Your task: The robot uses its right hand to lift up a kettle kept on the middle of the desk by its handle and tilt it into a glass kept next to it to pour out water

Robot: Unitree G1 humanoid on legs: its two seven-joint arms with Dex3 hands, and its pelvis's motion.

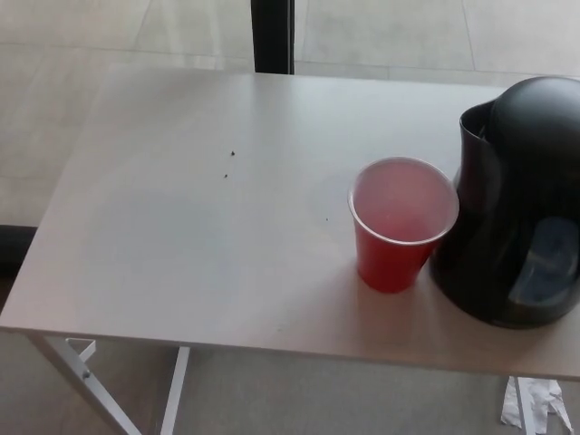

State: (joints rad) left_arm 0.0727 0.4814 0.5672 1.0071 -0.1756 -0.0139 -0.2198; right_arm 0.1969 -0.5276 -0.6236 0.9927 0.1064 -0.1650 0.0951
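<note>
— Head view is looking down on a pale counter (181, 236). What is sitting on it from where you are standing?

— A black kettle (517, 208) is standing upright at the right side, partly running off the picture's edge. A red cup (401, 224) is standing just beside it, to its left, with its pale inside facing up. They are close enough that I cannot tell whether they are touching.

— Is either hand holding anything?

— Neither the left hand nor the right hand is showing, so I cannot say whether their fingers are apart or closed.

— Anything else around?

— A few dark specks (230, 163) are lying on the counter, well apart from the cup. Some crumpled white paper (535, 403) is lying on the floor below the counter's near right corner.
</note>
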